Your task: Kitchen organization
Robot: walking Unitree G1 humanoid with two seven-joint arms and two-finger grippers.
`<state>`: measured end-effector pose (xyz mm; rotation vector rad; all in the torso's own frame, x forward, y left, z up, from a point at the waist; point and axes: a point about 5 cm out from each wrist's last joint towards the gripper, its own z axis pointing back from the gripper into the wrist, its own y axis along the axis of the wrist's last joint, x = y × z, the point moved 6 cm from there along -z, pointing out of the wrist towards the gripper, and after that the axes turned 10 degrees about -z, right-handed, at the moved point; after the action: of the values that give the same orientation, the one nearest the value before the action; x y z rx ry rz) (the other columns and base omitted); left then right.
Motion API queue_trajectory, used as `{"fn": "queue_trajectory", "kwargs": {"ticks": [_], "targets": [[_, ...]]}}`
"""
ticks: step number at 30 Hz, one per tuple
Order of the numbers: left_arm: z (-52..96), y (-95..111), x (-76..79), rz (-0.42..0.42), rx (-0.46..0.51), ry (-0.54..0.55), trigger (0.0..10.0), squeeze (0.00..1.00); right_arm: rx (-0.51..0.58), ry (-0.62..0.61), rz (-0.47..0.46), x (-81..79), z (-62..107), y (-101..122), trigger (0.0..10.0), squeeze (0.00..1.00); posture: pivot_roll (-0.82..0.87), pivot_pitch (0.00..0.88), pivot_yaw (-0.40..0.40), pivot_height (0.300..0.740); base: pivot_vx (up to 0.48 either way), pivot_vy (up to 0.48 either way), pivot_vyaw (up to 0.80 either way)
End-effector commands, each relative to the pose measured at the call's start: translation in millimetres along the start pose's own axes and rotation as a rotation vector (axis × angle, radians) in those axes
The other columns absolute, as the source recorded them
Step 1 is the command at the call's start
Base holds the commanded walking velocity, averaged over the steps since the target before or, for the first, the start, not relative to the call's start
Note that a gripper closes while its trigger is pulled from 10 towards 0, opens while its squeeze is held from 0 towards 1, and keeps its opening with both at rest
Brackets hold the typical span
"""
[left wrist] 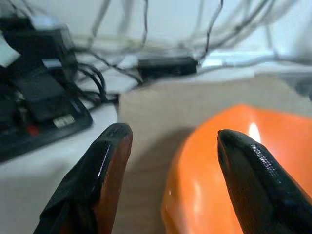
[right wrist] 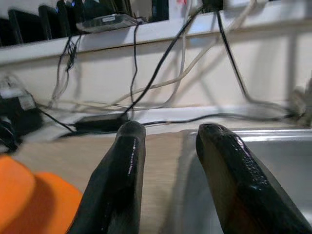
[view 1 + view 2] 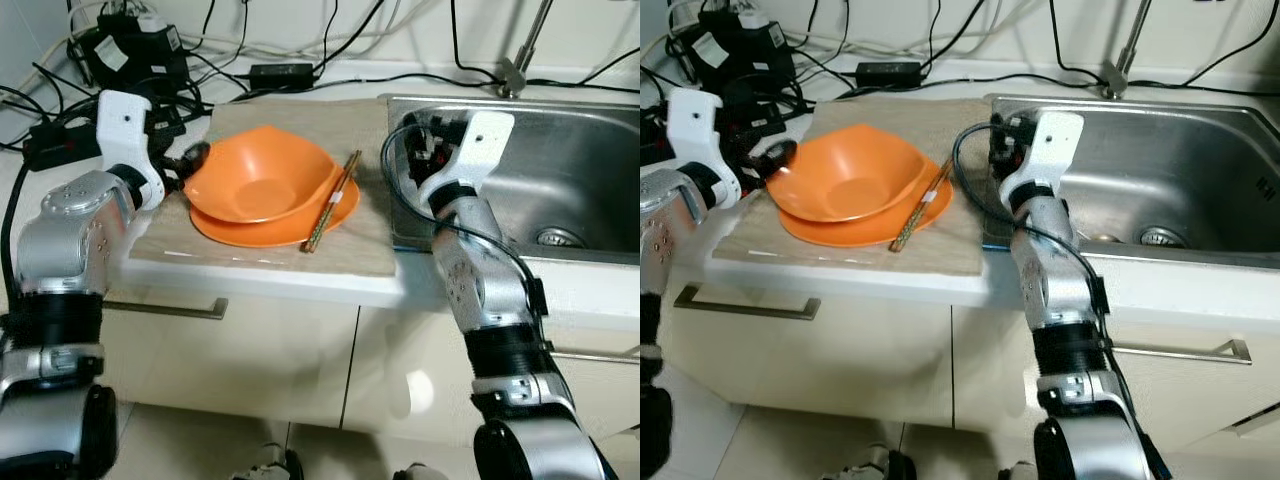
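At the left side of the orange bowl (image 3: 258, 180), left gripper (image 3: 190, 157).

White counter (image 3: 300, 285) over glossy cream cabinets (image 3: 250, 365); steel sink (image 3: 590, 180) set in; black cables (image 3: 300, 70), perhaps chargers, along the pale wall (image 2: 195, 73).

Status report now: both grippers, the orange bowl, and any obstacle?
Left gripper open at orange bowl rim. Right gripper open, empty, over sink edge. Bowl on orange plate, chopsticks resting on plate. Cables behind.
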<state>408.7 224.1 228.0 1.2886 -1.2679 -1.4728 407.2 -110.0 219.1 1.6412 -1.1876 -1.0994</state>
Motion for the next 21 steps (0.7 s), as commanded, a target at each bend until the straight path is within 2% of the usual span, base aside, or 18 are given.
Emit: {"fn": "queue_trajectory", "kwargs": {"ticks": [1, 4, 6, 7, 10, 14, 15, 21], "targets": [[4.9, -8.0, -0.1, 0.015, 0.023, 0.052, 10.0, 0.0, 0.055, 0.027, 0.091, -9.8, 3.6, 7.6, 10.0, 0.0, 0.01, 0.0, 0.054, 0.707, 0.0, 0.0, 0.0], [7.3, -34.5, 14.3, 0.061, 0.019, 0.081, 10.0, 0.0, 0.033, 0.02, 0.148, -7.8, 11.6, -5.1, 10.0, 0.0, -0.02, 0.0, 0.058, 0.707, 0.0, 0.0, 0.0], [6.4, -40.4, 19.1, 0.072, 0.016, 0.084, 10.0, 0.0, 0.023, 0.012, 0.152, -4.8, 13.7, -7.8, 10.0, 0.0, -0.04, 0.0, 0.064, 0.707, 0.0, 0.0, 0.0], [2.1, -43.6, 26.3, 0.085, 0.011, 0.071, 10.0, 0.0, 0.026, -0.002, 0.175, -0.1, 14.4, -6.8, 10.0, 0.0, -0.07, 0.0, 0.073, 0.707, 0.0, 0.0, 0.0], [-1.7, -44.4, 30.7, 0.106, 0.007, 0.059, 10.0, 0.0, 0.033, -0.011, 0.191, 2.9, 14.8, -4.6, 10.0, 0.0, -0.09, 0.0, 0.081, 0.707, 0.0, 0.0, 0.0], [-14.9, -41.3, 45.7, 0.145, 0.017, 0.022, 10.0, 0.0, 0.052, -0.044, 0.241, 13.0, 19.1, 0.3, 10.0, 0.0, -0.15, 0.0, 0.102, 0.707, 0.0, 0.0, 0.0], [-18.7, -38.8, 50.3, 0.131, 0.026, 0.009, 10.0, 0.0, 0.055, -0.048, 0.246, 14.9, 21.3, 1.0, 10.0, 0.0, -0.16, 0.0, 0.107, 0.707, 0.0, 0.0, 0.0], [-25.2, -28.9, 46.7, 0.11, 0.044, 0.008, 10.0, 0.0, 0.058, -0.064, 0.246, 16.0, 24.0, 0.7, 10.0, 0.0, -0.16, 0.0, 0.116, 0.707, 0.0, 0.0, 0.0]]}}
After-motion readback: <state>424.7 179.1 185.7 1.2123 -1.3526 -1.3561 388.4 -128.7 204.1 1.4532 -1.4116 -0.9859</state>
